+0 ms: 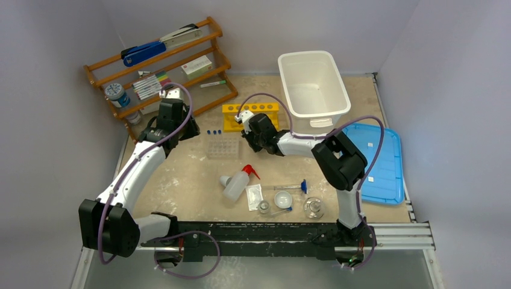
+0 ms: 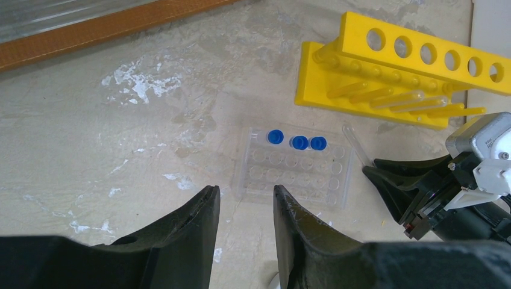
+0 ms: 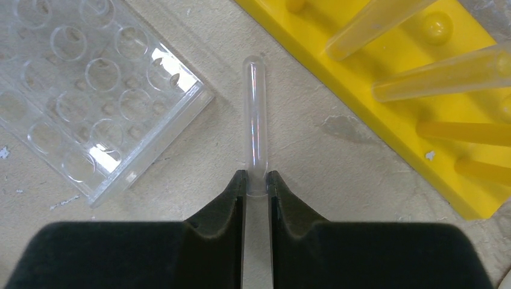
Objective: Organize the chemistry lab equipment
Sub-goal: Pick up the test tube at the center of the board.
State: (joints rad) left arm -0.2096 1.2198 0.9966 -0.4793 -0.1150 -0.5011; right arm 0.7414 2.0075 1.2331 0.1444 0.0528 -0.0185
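My right gripper [image 3: 257,177] is shut on the open end of a clear glass tube [image 3: 255,120]. The tube lies on the table between the clear tube tray [image 3: 90,90] and the yellow rack [image 3: 385,78]. Another clear tube [image 2: 410,99] rests over a rack peg. Three blue-capped tubes [image 2: 295,142] stand in the tray's [image 2: 295,174] far row. My left gripper [image 2: 246,195] hovers open and empty just short of the tray. Nearer the front lie the white squeeze bottle [image 1: 237,183], a dish [image 1: 283,198], two small flasks [image 1: 313,208] and a blue-capped tube [image 1: 295,187].
A white bin [image 1: 313,83] stands behind the right arm. A blue tray [image 1: 376,161] lies at the right edge. The wooden shelf [image 1: 159,66] with a stapler and markers is at the back left, close behind my left wrist.
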